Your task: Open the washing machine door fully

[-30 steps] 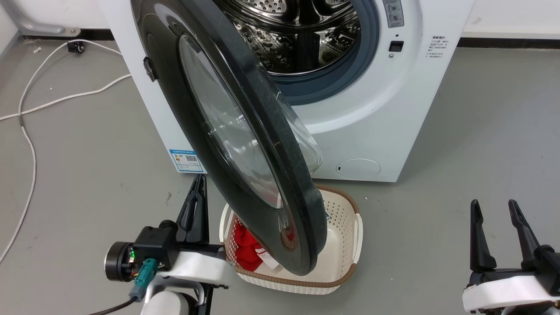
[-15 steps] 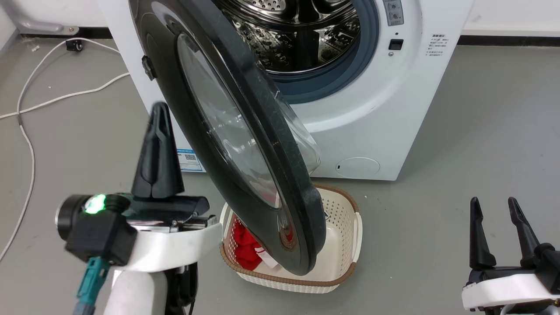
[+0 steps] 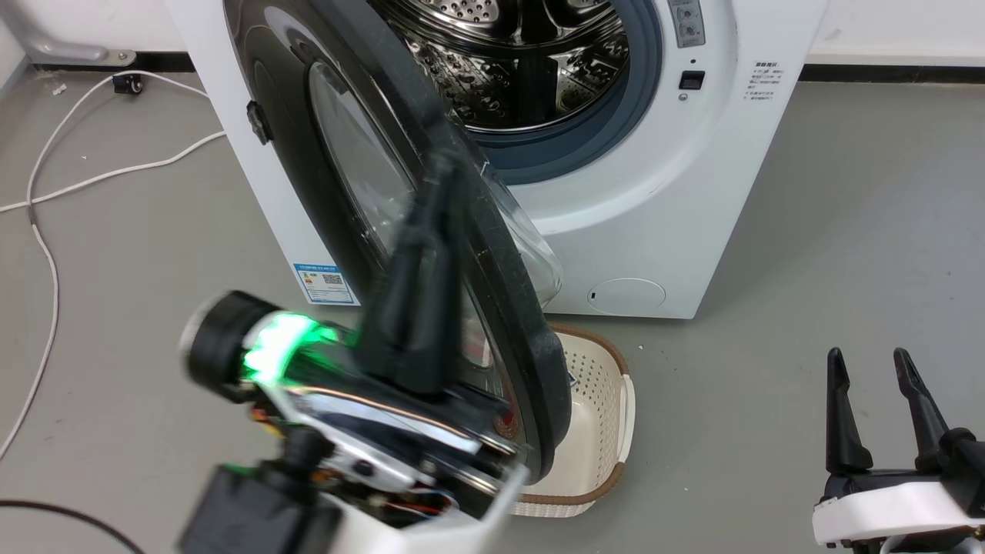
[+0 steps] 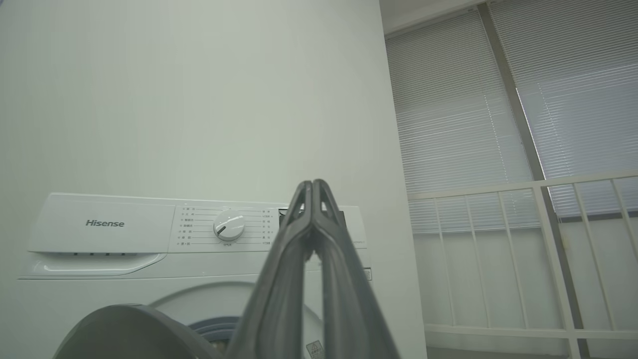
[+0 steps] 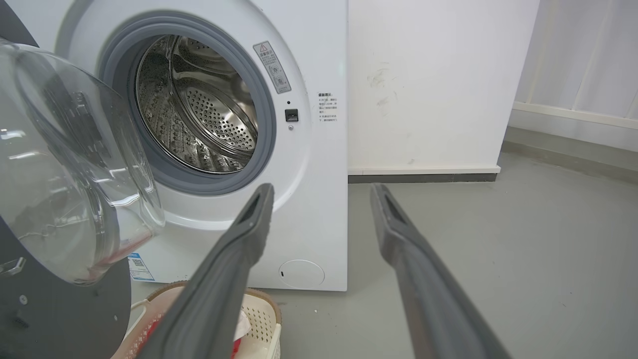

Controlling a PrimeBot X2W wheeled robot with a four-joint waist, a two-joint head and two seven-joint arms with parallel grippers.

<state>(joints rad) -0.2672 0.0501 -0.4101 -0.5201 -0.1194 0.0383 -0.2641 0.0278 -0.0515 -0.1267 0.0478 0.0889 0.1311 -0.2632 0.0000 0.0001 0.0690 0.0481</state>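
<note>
The white washing machine [image 3: 677, 192] stands with its steel drum [image 3: 523, 69] exposed. The washing machine door [image 3: 286, 115], a black disc with a clear glass bowl [image 5: 65, 164], is swung partway out and reaches over the basket. My left gripper [image 3: 439, 165] is shut, blurred and raised, its fingers pointing up in front of the door's outer face; I cannot tell if they touch it. In the left wrist view the left gripper [image 4: 312, 183] points at the control panel [image 4: 229, 227], with the door's top [image 4: 134, 331] at lower left. My right gripper [image 3: 867, 358] stays open and empty low at the right, also [image 5: 321, 192].
A cream laundry basket [image 3: 596, 431] with a brown rim sits on the floor under the door. A white cable [image 3: 46, 231] runs over the grey floor at the left. The round filter cover [image 3: 627, 296] is low on the machine's front. A white railing [image 4: 523, 249] stands right of the machine.
My left arm has risen from beside the basket and swung right, so its shut fingers now stand before the door's outer face. The door and my right gripper have hardly moved.
</note>
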